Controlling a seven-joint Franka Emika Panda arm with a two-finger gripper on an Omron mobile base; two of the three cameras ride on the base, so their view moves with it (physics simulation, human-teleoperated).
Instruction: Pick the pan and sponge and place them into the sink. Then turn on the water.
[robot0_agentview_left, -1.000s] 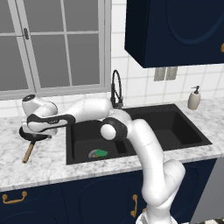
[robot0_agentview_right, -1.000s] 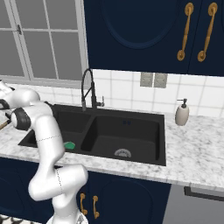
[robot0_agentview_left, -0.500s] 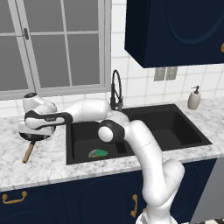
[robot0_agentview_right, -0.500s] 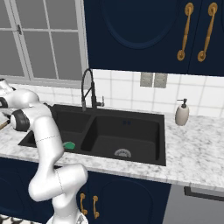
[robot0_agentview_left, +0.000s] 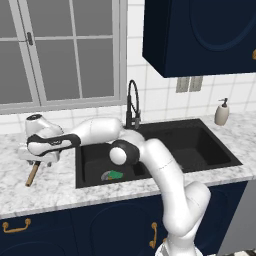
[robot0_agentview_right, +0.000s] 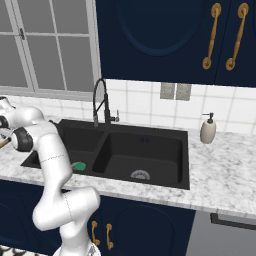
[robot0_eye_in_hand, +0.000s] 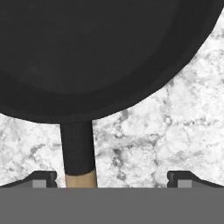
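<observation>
The arm is reaching far left over the counter (robot0_agentview_left: 55, 187), its gripper (robot0_eye_in_hand: 111, 177) hanging released above the pan (robot0_eye_in_hand: 100, 52) where the handle (robot0_agentview_left: 32, 175) begins.

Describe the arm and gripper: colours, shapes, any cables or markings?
The arm is glossy white with rounded, tubular links and dark grey-black joint bands and caps. The gripper has two small dark fingertips with lighter grey pads. No cables are visible.

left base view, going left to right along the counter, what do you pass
pan handle → gripper → sponge in the sink → faucet → soap bottle
</observation>
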